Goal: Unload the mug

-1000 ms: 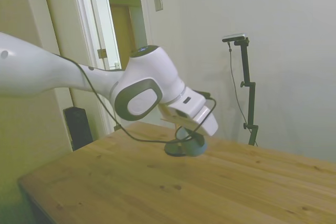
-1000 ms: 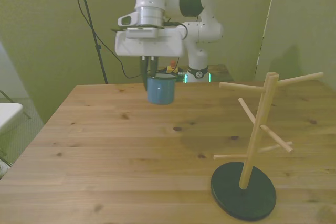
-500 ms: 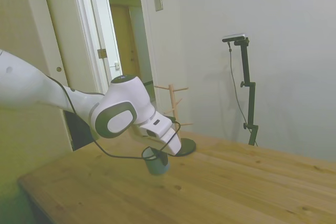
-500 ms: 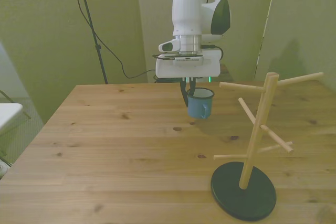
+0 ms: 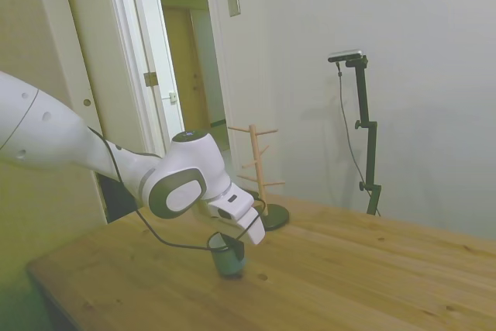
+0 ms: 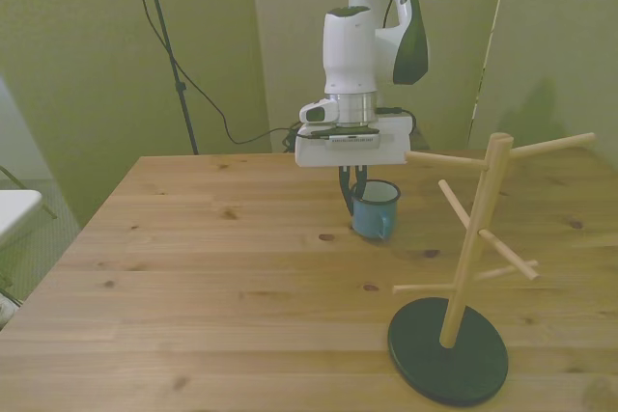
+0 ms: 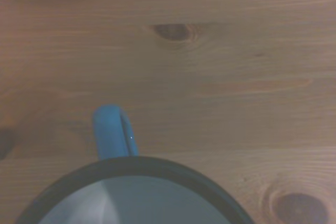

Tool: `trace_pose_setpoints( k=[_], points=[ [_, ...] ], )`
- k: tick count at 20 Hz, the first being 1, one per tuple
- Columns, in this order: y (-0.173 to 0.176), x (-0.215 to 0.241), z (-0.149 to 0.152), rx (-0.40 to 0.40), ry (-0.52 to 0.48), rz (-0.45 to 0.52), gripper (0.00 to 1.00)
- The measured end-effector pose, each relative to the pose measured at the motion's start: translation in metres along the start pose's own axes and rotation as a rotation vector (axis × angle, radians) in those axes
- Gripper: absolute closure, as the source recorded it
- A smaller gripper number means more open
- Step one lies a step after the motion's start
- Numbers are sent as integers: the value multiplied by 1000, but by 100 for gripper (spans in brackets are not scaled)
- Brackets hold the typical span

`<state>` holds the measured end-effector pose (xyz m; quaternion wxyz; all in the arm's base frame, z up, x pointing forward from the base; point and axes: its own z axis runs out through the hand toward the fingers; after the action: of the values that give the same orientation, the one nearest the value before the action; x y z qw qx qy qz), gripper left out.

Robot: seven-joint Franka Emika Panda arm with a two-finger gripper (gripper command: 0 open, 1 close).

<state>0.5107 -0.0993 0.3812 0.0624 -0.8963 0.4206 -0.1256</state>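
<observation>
One mug (image 6: 375, 209) is seen slightly tilted just above the wooden table (image 6: 193, 267), near its middle, directly under the gripper (image 6: 351, 192), whose fingers are closed on the mug's rim. Much bare wood is left all around. To the front view's right, one wooden mug tree (image 6: 470, 267) is placed, well apart.

Wooden table (image 6: 193, 277): mug (image 6: 375, 209), rack (image 6: 463, 267).

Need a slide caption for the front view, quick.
Gripper holds the blue mug by its rim just above the table, beside the bare mug tree.
</observation>
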Motion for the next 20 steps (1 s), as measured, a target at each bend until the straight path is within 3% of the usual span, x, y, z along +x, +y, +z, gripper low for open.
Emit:
trace_pose_setpoints(
  k=[10,11,20],
  points=[
    [5,2,7,-10,-13,13,100],
    [5,2,7,-11,-14,14,0],
    [8,3,7,-20,-26,7,0]
  ],
)
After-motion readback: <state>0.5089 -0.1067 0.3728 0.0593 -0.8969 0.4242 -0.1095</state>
